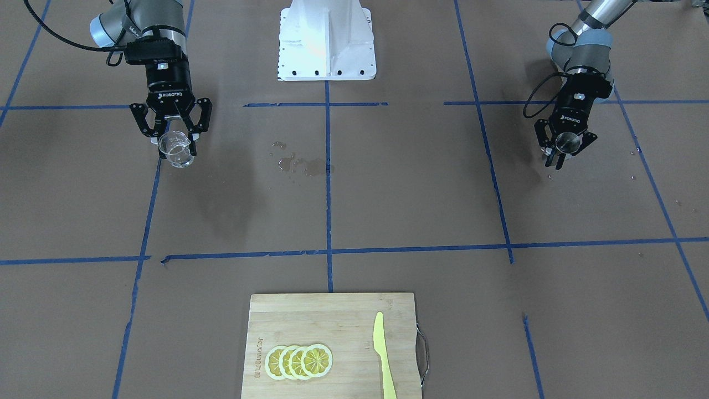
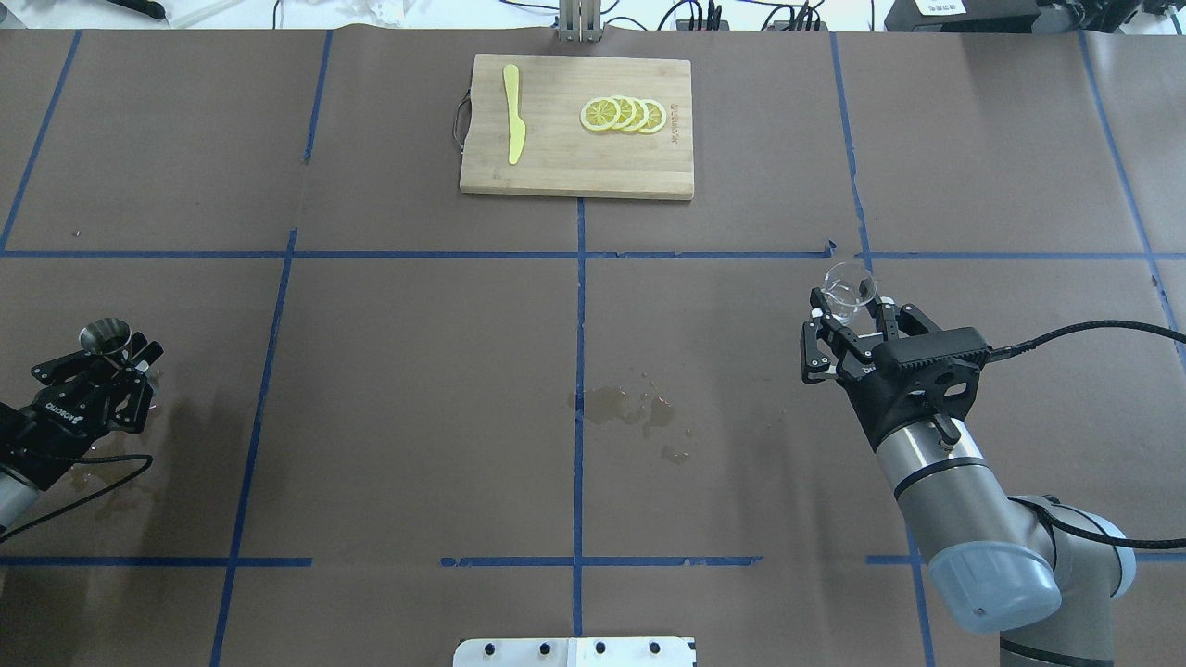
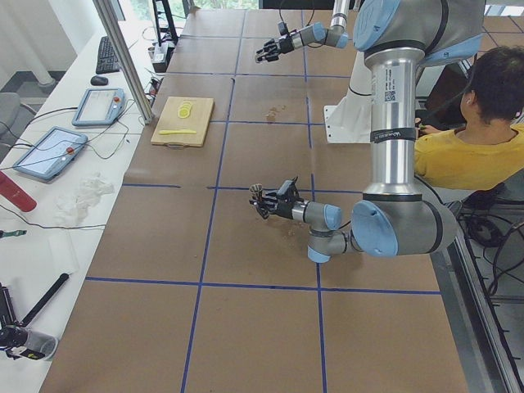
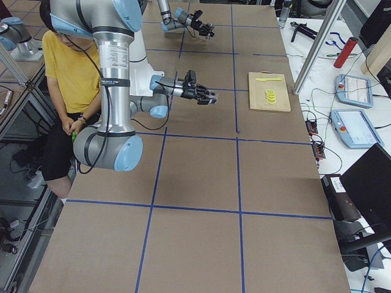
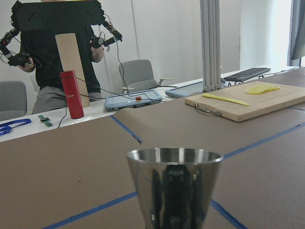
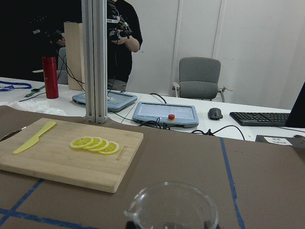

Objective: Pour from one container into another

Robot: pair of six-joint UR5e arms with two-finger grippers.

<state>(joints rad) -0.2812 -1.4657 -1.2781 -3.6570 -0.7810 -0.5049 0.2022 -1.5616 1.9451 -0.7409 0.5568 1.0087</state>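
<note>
The right tool (image 2: 848,310) is clamped on the glass cup (image 2: 850,287), one finger on each side of its clear wall. The cup is held above the surface, over the robot's right half, well in from the right edge. In the right wrist view the cup's rim (image 6: 171,207) looks level, with the small pouring lip at its left; whether it holds any liquid cannot be told.

The left tool (image 2: 107,357) is clamped on the steel jigger (image 2: 105,335), held upright with its open mouth upward, well in from the left edge of the surface. In the left wrist view the jigger's upper cone (image 5: 174,191) fills the lower middle of the picture. The cup and jigger are well apart, on opposite sides of the surface.

Between them, near the middle of the surface, lies a wet patch (image 2: 630,408) with a few drops around it. A wooden cutting board (image 2: 574,171) lies at the middle of the far edge, away from the robot. On it are a row of overlapping lemon slices (image 2: 623,114) and a yellow knife (image 2: 512,125), apart from each other. Blue tape lines (image 2: 579,306) cross the brown surface in a grid.
</note>
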